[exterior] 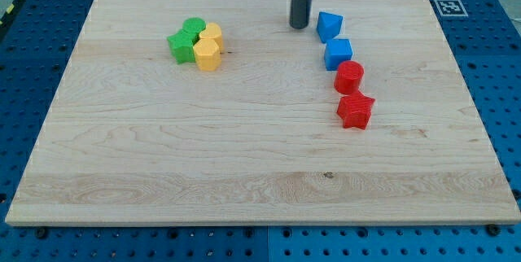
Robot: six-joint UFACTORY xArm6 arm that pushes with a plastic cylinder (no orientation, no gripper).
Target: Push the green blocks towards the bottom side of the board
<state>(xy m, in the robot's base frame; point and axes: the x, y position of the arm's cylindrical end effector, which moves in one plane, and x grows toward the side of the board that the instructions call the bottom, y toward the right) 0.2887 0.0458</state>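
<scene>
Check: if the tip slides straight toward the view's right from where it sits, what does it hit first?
Most likely the blue block at the top of the blue-red column: my tip sits just to its left, about level with it, a small gap between. Nothing else shows in that line.

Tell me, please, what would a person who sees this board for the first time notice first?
Probably the dark rod coming down from the view's top, with my tip just left of a blue block. Below it, another blue block, a red round block and a red star-like block form a chain. At upper left, two green blocks and two yellow blocks sit clustered.
</scene>
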